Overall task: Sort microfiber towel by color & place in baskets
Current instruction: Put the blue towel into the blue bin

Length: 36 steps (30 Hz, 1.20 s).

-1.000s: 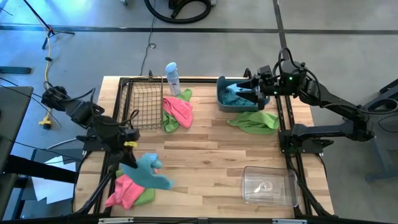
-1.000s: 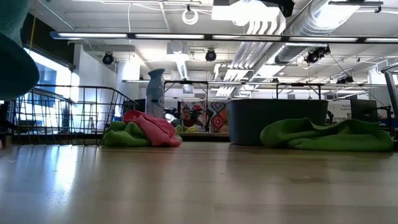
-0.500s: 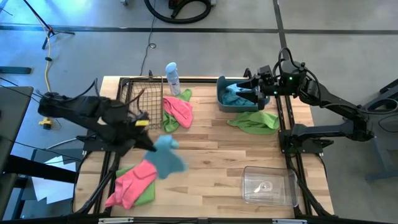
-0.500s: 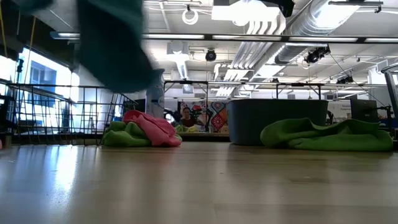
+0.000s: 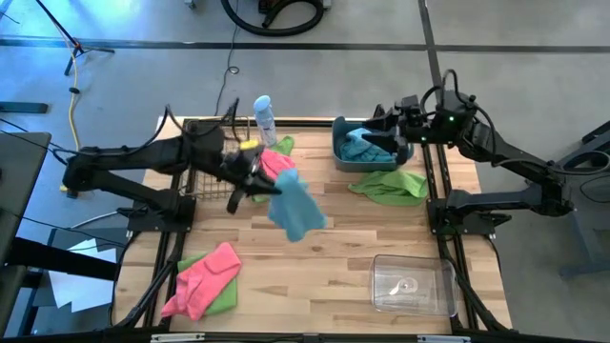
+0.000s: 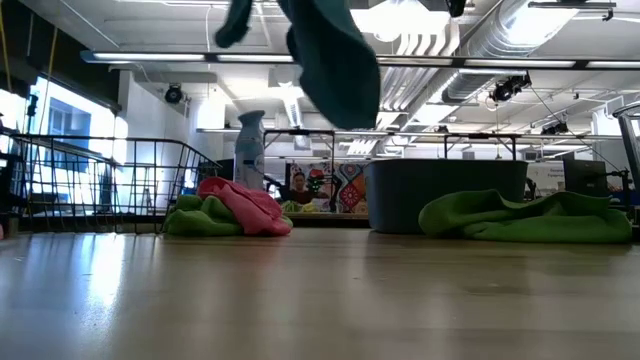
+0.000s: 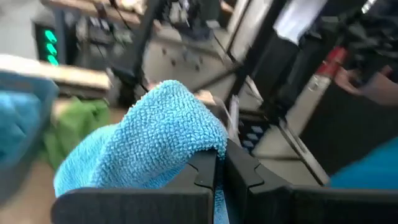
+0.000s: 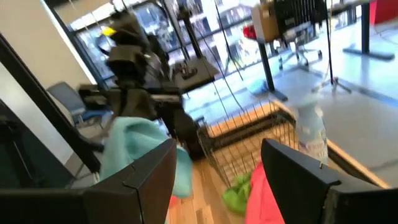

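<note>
Aloft, left gripper point(image 5: 255, 171) pinched tight on fuzzy, drooping blue microfiber towel point(image 5: 295, 205); right gripper point(image 5: 381, 131) open.

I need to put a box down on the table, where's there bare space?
Bare wood runs between the pink towel and the clear box. It is crowded along the far edge: wire basket, spray bottle, grey-blue tub, green towel.

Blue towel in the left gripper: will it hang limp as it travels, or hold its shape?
Probably limp: the blue towel droops below the left gripper, clear of the table. Likely light, since a corner pinch carries it. Its loose tail may swing or snag on the grey-blue tub.
</note>
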### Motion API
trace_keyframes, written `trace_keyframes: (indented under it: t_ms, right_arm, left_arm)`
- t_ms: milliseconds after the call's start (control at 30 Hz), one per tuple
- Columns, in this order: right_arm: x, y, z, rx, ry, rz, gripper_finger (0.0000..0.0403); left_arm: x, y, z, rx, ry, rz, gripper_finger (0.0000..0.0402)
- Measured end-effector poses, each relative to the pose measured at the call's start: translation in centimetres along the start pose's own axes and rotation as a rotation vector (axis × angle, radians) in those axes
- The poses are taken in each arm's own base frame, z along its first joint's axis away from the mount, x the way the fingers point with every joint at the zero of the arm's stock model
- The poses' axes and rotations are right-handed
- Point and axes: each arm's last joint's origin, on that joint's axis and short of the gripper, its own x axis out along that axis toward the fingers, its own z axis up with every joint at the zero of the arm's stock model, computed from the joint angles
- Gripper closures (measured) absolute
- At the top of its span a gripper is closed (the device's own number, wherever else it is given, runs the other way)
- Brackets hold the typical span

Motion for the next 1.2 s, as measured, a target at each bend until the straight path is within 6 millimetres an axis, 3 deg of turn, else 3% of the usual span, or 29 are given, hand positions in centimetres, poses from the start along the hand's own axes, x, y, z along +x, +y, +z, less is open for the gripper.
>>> trace_keyframes:
  t_ms: [267,500,800,1033,1200]
  right_arm:
    - [-0.1,0.4,1.0,0.010,-0.100,0.044,0.0171]
    - [0.0,0.6,1.4,-0.004,-0.133,0.070,0.0171]
    - [3.8,2.1,0.4,-0.058,-0.118,0.239,0.0171]
    - [5.9,2.9,-1.0,-0.186,-0.105,0.188,0.0171]
    - [6.9,3.3,-1.7,-0.237,-0.095,0.144,0.0171]
  left_arm:
    - [-0.8,2.2,1.9,0.094,-0.164,0.077,0.0401]
    - [-0.7,3.1,2.4,0.128,-0.208,0.064,0.0401]
    - [0.1,4.3,2.9,0.147,-0.248,0.029,0.0401]
    - [-1.1,4.1,4.7,0.184,-0.261,0.060,0.0401]
    - [-1.1,4.3,4.7,0.185,-0.255,0.066,0.0401]
